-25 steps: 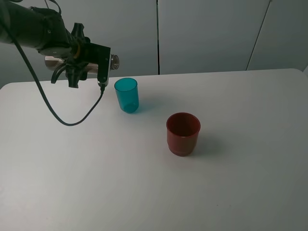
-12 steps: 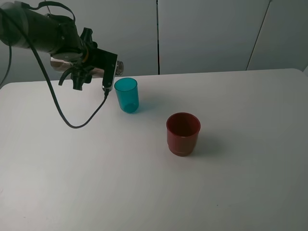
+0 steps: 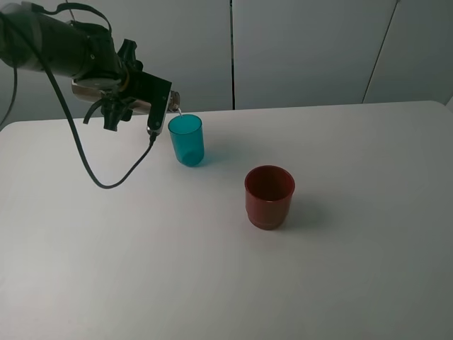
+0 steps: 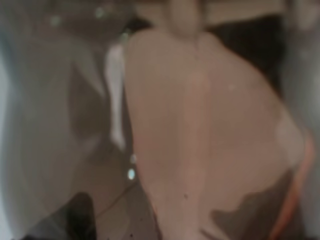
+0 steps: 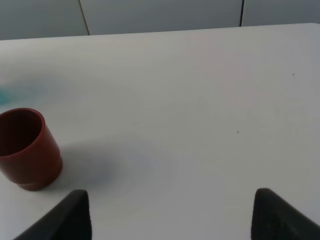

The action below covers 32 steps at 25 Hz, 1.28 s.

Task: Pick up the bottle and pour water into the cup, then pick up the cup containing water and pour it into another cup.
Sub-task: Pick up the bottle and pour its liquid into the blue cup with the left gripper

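My left gripper (image 3: 115, 99) is shut on the smoky grey-brown bottle (image 3: 90, 86), which lies nearly level above the table at the back left. The bottle's mouth sits just over the rim of the teal cup (image 3: 187, 140), and a thin stream of water falls into it. In the left wrist view the bottle (image 4: 200, 125) is a blur that fills the picture. The dark red cup (image 3: 269, 196) stands upright to the right and nearer the front, also seen as the red cup (image 5: 26, 148). My right gripper (image 5: 172, 215) is open, high over bare table, well apart from the red cup.
The white table (image 3: 340, 269) ends at a grey panelled wall behind. A black cable (image 3: 92, 173) hangs in a loop from the left arm down to just above the tabletop, left of the teal cup.
The left arm has carried the bottle right and tipped it, bringing its mouth over the teal cup. Water now runs out. Both cups are unmoved.
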Tool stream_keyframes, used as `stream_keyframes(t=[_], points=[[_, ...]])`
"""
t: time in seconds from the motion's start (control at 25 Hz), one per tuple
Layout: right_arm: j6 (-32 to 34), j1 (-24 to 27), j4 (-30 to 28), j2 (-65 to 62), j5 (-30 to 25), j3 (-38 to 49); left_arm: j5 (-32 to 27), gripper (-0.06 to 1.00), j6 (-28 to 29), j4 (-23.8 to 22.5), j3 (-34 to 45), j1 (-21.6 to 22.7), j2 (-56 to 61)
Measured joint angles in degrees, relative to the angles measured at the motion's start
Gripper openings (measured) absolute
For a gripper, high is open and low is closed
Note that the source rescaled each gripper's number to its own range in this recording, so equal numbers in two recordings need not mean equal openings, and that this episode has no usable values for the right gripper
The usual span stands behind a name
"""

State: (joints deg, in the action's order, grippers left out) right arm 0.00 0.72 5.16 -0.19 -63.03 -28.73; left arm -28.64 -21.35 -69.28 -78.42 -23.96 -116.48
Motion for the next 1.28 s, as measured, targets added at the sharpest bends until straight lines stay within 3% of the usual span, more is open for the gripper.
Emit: stream_keyframes(t=[1.28], points=[[-0.3, 0.0, 0.0, 0.0, 0.0, 0.0, -0.2, 0.03, -2.5, -3.7, 0.0, 0.0, 0.0]])
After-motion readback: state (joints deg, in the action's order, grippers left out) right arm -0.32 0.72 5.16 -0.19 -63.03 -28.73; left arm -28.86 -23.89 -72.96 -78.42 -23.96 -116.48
